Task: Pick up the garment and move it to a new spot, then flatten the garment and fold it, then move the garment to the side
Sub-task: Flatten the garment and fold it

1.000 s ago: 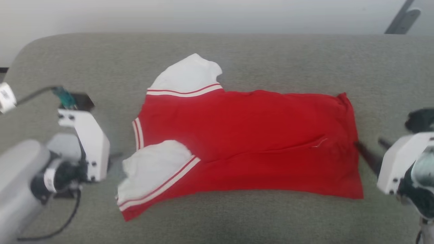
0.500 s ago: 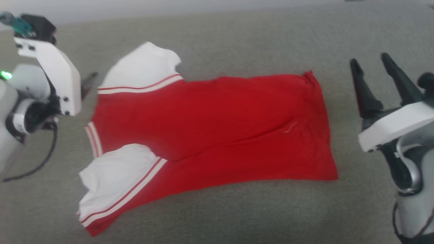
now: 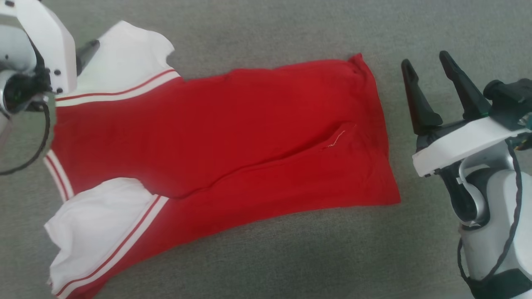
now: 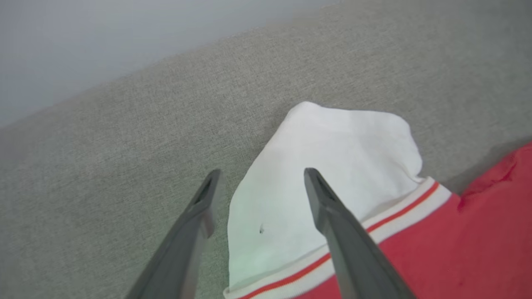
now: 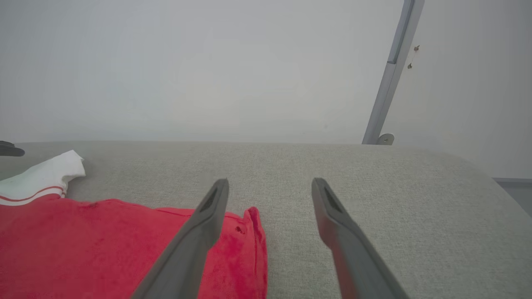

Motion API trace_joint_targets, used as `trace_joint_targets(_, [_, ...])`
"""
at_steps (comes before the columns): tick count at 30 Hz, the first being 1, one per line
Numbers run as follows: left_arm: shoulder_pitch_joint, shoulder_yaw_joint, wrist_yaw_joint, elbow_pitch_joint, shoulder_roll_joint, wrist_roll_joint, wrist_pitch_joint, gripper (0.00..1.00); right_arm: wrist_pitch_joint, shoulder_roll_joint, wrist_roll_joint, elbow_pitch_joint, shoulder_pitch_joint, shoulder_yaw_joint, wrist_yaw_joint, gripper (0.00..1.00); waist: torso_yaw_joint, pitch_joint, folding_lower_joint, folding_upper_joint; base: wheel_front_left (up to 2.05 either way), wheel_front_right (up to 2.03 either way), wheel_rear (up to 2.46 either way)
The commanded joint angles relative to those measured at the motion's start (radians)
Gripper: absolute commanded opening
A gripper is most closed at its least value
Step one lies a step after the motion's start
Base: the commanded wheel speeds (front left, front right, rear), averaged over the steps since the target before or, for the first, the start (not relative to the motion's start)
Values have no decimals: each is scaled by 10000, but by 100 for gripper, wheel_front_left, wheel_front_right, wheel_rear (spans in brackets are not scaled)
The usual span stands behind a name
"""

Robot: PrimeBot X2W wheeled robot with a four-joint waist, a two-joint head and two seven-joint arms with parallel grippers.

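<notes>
- garment (image 3: 216, 124) spread on counter (image 3: 291, 257) between my claws, both apart, empty
- left claw (image 4: 262, 172) straddles white sleeve (image 4: 332, 145) edge; sleeve-only pinch could bunch cloth
- right claw (image 3: 426, 58) off the hem (image 3: 380, 124); may grab nothing

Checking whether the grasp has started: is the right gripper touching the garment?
Apart. In the head view, bare grey surface shows between the open right gripper and the hem of the garment.
</notes>
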Motion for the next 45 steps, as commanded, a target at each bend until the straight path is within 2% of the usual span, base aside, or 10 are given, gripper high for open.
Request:
trace_joint_targets(1, [-274, -82, -110, 233, -54, 209, 60, 100, -58, 54, 14, 21, -153, 36, 5, 100, -161, 209, 0, 0, 0, 0, 0])
trace_joint_targets(17, [-1401, -517, -483, 2896, -1061, 101, 1172, 100, 579, 91, 428, 323, -581, 734, 5, 100, -623, 1151, 0, 0, 0, 0, 0])
trace_joint_targets(18, [-1364, -558, -503, 3034, -1145, 58, 1322, 82, 724, 45, 473, 338, -637, 803, 5, 100, -626, 1176, 0, 0, 0, 0, 0])
trace_joint_targets(19, [-1368, -550, -514, 3184, -1234, -31, 1449, 36, 880, 6, 519, 346, -737, 875, 3, 100, -627, 1199, 0, 0, 0, 0, 0])
trace_joint_targets(20, [-1330, -511, -508, 3348, -1344, -143, 1687, 0, 1092, 3, 595, 394, -817, 945, 3, 100, -628, 1214, 0, 0, 0, 0, 0])
trace_joint_targets(26, [-1534, -687, -608, 3580, -1722, -102, 1932, 0, 2538, -204, 725, 942, -1749, 1239, 3, 100, -472, 1310, 0, 0, 0, 0, 0])
trace_joint_targets(37, [-2125, -876, -685, 3617, -2238, -116, 1596, 0, 5933, -172, 1152, 3520, -4184, 2146, 3, 100, -59, 1549, 0, 0, 0, 0, 0])
trace_joint_targets(43, [-2288, -970, -691, 3558, -2376, -191, 1386, 0, 6874, -84, 1241, 4568, -4694, 2617, 5, 100, 121, 1573, 0, 0, 0, 0, 0])
trace_joint_targets(44, [-2297, -985, -692, 3541, -2373, -223, 1343, 0, 6997, -130, 1178, 4708, -4764, 2751, 5, 59, 160, 1567, 0, 0, 0, 0, 0])
trace_joint_targets(45, [-2305, -978, -693, 3536, -2364, -258, 1282, 0, 7058, -163, 1172, 4807, -4785, 2806, 5, 7, 197, 1553, 0, 0, 0, 0, 0])
